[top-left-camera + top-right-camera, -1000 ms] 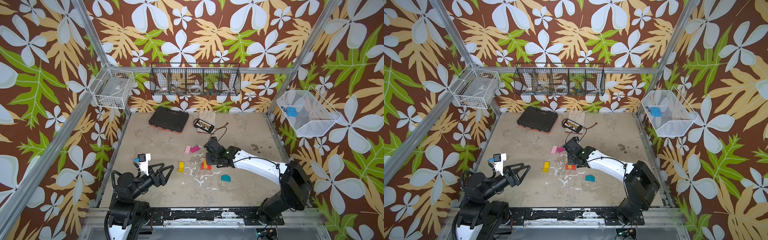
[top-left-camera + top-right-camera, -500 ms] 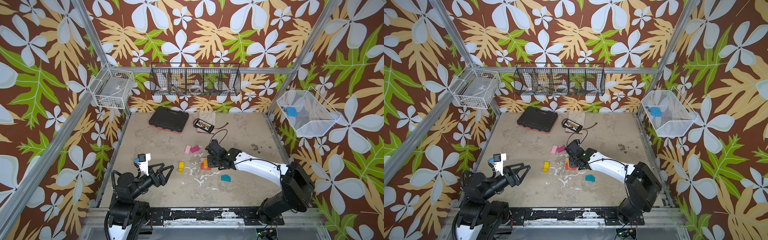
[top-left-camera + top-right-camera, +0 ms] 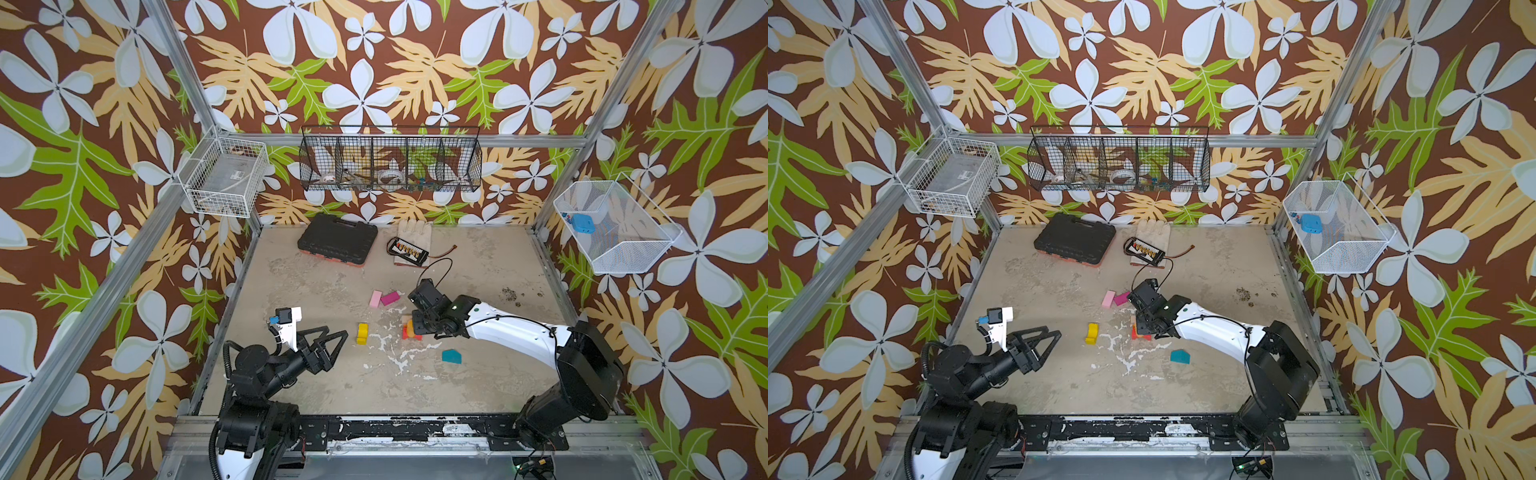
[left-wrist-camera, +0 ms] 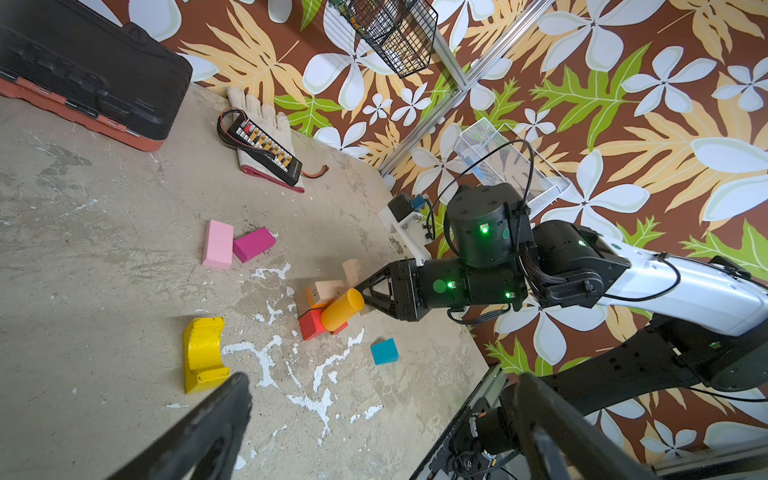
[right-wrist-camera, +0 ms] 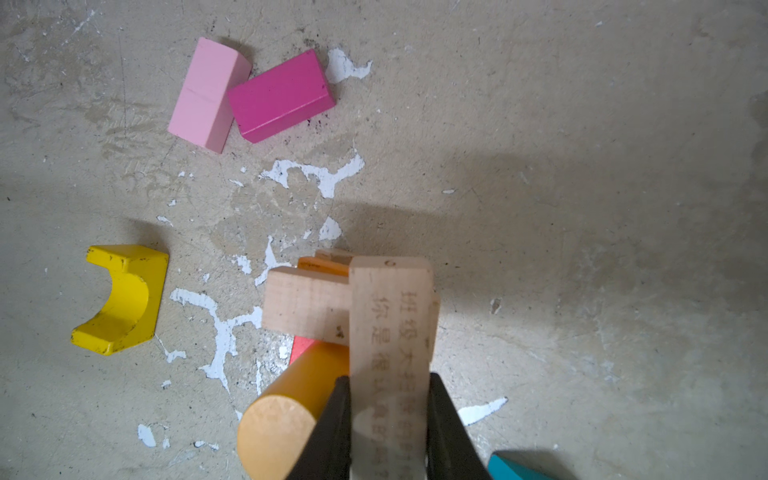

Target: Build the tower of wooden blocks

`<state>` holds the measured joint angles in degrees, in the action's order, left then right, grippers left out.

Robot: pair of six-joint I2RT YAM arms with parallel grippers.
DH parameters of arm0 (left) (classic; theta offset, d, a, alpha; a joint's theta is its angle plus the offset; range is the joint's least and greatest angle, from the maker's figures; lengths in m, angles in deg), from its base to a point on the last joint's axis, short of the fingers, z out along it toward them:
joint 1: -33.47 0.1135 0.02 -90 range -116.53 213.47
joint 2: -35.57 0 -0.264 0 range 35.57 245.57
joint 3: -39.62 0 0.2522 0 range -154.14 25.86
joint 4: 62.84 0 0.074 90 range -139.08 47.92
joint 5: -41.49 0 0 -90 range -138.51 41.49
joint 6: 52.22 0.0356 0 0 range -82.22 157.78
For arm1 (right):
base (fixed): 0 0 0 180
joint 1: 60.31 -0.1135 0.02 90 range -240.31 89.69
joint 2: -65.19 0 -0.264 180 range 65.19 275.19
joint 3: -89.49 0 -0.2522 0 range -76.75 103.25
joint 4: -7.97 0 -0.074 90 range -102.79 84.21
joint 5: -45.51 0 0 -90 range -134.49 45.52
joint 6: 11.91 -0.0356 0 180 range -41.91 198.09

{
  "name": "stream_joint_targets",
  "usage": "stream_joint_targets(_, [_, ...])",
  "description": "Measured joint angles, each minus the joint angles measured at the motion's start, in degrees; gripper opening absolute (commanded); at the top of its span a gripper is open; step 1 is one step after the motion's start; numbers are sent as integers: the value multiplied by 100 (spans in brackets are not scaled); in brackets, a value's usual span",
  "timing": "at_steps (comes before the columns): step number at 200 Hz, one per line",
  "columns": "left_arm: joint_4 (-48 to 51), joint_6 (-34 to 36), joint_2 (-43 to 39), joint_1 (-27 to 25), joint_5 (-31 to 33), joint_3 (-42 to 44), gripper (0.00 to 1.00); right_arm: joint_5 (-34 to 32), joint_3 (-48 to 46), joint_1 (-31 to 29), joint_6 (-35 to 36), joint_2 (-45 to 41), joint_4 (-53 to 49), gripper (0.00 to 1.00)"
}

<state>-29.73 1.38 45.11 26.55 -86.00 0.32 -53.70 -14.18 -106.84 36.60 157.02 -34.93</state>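
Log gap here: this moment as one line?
right gripper: grips plain wood bar at stack | left gripper: open | loose: yellow arch, teal block

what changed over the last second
Barely anything. The right gripper stays down at the stack, fingers against the wood bar above it; no clear move or release shows. The left gripper stays open and parked. The pink block, magenta block, yellow arch and teal block lie where they were.
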Motion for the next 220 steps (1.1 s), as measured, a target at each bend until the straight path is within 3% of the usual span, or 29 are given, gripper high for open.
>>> stream_joint_targets(35, [0,0,0,0,0,0,100,-2,31,0,0,37,0,30])
stream_joint_targets(175, [0,-61,0,0,0,0,100,-59,66,42,2,-22,-28,30])
stream_joint_targets(220, [0,-66,0,0,0,0,100,-214,-227,39,28,-592,-44,43])
